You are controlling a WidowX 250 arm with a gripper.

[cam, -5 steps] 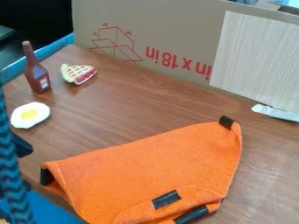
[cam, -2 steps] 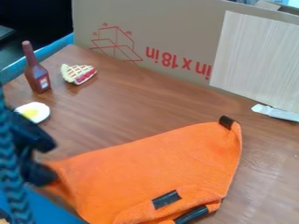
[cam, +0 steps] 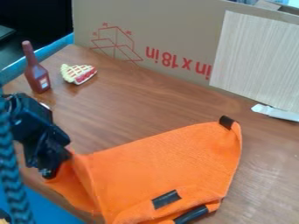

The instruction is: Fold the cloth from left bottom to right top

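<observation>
The cloth lies on the worktop, spreading toward the view's right from my gripper, which is closed on its left corner. Beside my grip the fabric rises in a soft ridge. It is orange, matte and finely textured, roughly four-sided with curving edges, and dark patches mark its upper right corner and lower folds. The worktop is brown, streaked wood grain.
</observation>
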